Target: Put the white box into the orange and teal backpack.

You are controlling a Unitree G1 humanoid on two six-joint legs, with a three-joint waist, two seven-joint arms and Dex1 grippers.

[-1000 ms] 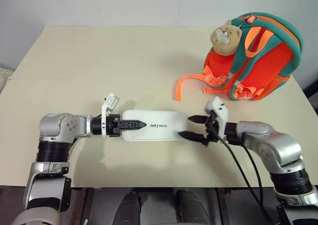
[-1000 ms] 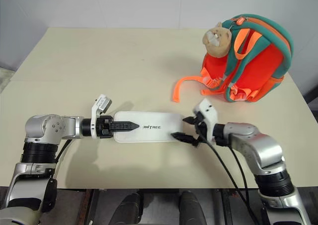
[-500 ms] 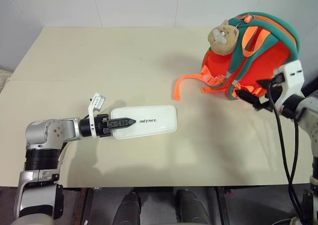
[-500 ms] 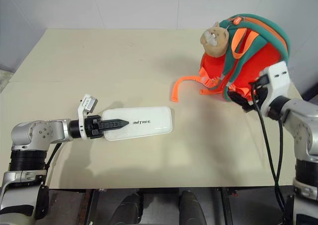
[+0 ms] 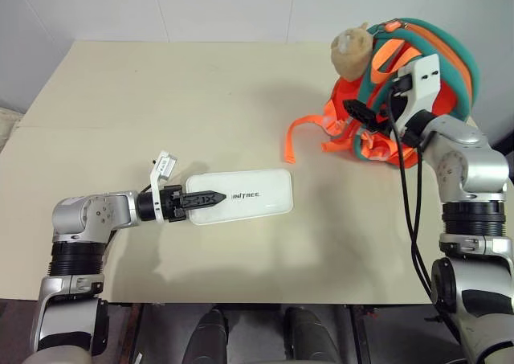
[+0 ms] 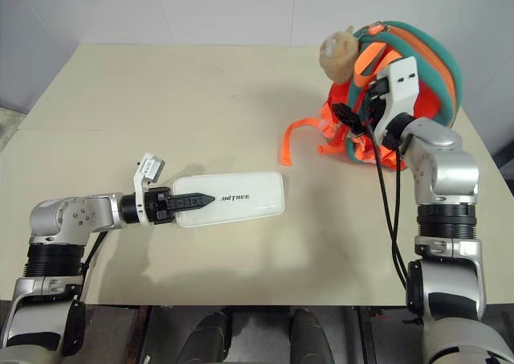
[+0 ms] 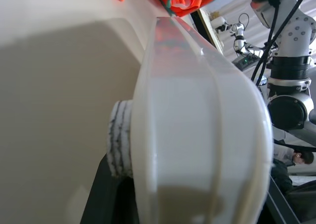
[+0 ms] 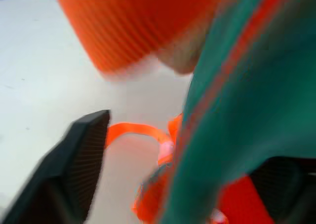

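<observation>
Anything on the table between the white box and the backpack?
Nothing solid. The white box, clamped by the left gripper, has bare table ahead of it; a loose orange strap trails from the orange and teal backpack. The right gripper is at its straps.

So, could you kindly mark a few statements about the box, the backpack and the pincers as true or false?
1. The left pincer grips one end of the white box. True.
2. The white box is inside the orange and teal backpack. False: it is over the table, apart from the backpack.
3. The right pincer is at the backpack's straps. True.
4. A blue plush hangs on the backpack. False: the plush animal is tan.
</observation>
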